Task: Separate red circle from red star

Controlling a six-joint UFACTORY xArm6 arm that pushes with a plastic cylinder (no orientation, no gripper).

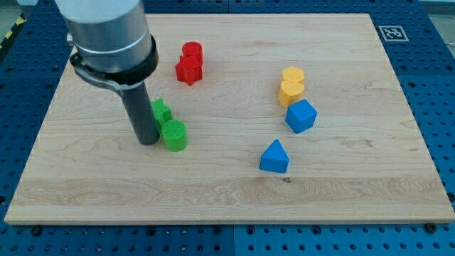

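The red circle (192, 51) sits near the view's top, left of centre, touching the red star (189, 70) just below it. My tip (148, 141) rests on the board at the view's left, well below and left of both red blocks. It stands right beside the green circle (173, 135) and just below the green star (161, 111), which the rod partly hides.
A yellow block (292, 75) and a second yellow block (290, 92) sit together at the view's right, with a blue block (301, 116) just below them. A blue triangle (274, 157) lies lower, right of centre. The wooden board (227, 206) ends on all sides.
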